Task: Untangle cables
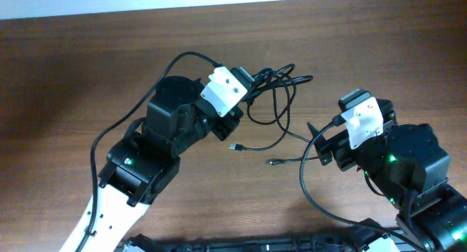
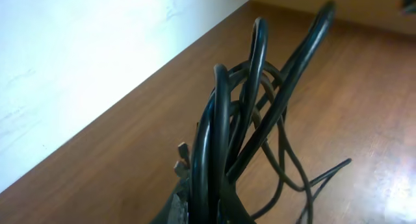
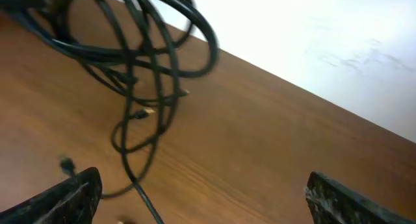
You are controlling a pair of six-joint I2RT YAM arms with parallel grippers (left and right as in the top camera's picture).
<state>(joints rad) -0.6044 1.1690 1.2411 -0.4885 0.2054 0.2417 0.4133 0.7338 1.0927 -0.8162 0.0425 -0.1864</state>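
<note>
Looped black cables rise straight out of the left gripper, which is clamped on the bundle, with loose strands trailing onto the wooden table. Just behind the cables runs the table's far edge, while bare wood spreads wide to their right. Right of the cables, the right gripper hangs with jaws spread wide, holding nothing; two plug ends lie below the loops, and that arm's thicker wire arcs near them.

Left arm, right arm: black housings, green indicator lights. White caps with dark screws sit behind left hand and right hand. A black wire loops beside left arm.
</note>
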